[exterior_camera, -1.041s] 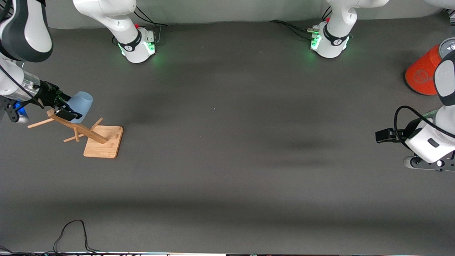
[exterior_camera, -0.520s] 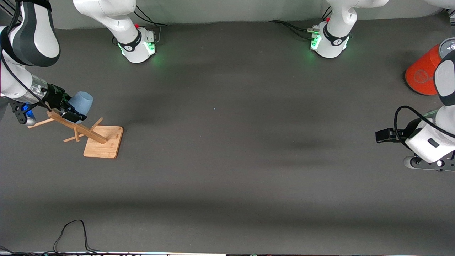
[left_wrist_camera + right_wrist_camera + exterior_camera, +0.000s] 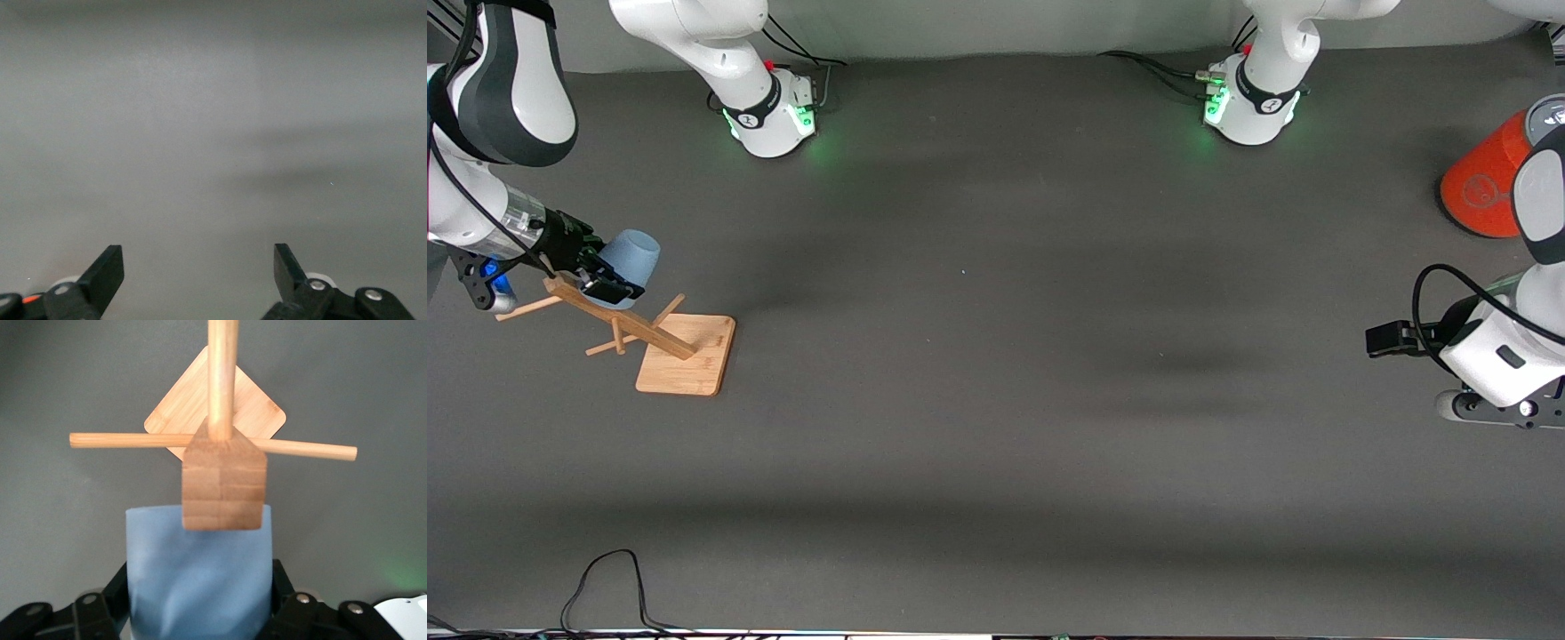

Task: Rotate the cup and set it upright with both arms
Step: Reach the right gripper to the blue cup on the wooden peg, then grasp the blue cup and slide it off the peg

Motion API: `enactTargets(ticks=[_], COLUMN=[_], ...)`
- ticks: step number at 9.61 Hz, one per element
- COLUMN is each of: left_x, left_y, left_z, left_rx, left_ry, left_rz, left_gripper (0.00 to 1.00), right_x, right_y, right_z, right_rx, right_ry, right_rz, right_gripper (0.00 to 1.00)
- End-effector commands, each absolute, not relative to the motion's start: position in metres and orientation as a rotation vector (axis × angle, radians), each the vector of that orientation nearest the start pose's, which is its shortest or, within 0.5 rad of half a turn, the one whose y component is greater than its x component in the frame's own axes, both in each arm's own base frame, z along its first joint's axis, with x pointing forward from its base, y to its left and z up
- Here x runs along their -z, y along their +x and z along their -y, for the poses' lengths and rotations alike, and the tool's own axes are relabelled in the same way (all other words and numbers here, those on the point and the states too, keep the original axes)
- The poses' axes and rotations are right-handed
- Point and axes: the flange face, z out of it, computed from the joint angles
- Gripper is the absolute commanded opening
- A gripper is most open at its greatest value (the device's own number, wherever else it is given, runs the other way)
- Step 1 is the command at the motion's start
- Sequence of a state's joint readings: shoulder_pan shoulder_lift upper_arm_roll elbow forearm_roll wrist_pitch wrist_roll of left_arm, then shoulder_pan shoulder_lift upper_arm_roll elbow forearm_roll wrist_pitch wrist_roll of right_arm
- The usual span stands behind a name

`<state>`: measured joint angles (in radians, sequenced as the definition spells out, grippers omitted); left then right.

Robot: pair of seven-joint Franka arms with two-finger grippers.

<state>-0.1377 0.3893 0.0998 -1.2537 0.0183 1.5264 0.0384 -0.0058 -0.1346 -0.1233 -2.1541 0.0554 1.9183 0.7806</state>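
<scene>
Two arms stood at the table, with one cup [image 3: 630, 255], one wooden rack [image 3: 660, 342] and one orange cylinder [image 3: 1487, 177]. The rack had a square base, a post and dowel pegs; it stood toward the right arm's end of the table. The cylinder sat at the left arm's end, well apart from the cup. The cup hung on the rack near the top of the post, mouth turned toward the post, closed bottom pointing away from it. That gripper had clamped on the cup: in the right wrist view its two fingers [image 3: 115, 592] pressed against either side of the pale-blue wall [image 3: 200, 587], with the post's top end in front of the cup. The left gripper [image 3: 1383, 340] hung over bare table at its own end, waiting, touching nothing. In the left wrist view its fingers [image 3: 105, 272] stood wide apart, with only grey surface between them.
</scene>
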Motion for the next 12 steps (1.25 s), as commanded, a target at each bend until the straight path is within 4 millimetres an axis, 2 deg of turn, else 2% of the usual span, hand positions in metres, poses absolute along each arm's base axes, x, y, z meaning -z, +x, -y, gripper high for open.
enactTargets(ticks=[1,3,5,7,8,10,12], left_x=[-0.54,-0.539,-0.539,-0.539,-0.539,-0.539,-0.539], left_y=[0.658,0.657,0.657,0.657,0.657,0.657,0.657], left_z=[0.037,0.039,0.039,0.041,0.041,0.039,0.04], left_rx=[-0.184,-0.186,-0.186,-0.186,-0.186,-0.186,-0.186], left_ry=[-3.075,-3.073,-3.073,-3.073,-3.073,-3.073,-3.073], left_rz=[-0.148,-0.15,-0.15,-0.154,-0.155,-0.152,-0.152], left_gripper=[1.0,1.0,1.0,1.0,1.0,1.0,1.0], right_x=[-0.474,-0.492,-0.511,-0.524,-0.528,-0.523,-0.509], right_y=[0.48,0.47,0.46,0.457,0.457,0.462,0.47], right_z=[0.056,0.041,0.004,-0.049,-0.09,-0.179,-0.288], right_rx=[-0.176,-0.186,-0.187,-0.187,-0.18,-0.177,-0.145], right_ry=[-2.755,-2.755,-2.743,-2.72,-2.695,-2.648,-2.594], right_rz=[-1.403,-1.404,-1.438,-1.506,-1.571,-1.711,-1.858], right_gripper=[0.51,0.51,0.5,0.5,0.5,0.5,0.5])
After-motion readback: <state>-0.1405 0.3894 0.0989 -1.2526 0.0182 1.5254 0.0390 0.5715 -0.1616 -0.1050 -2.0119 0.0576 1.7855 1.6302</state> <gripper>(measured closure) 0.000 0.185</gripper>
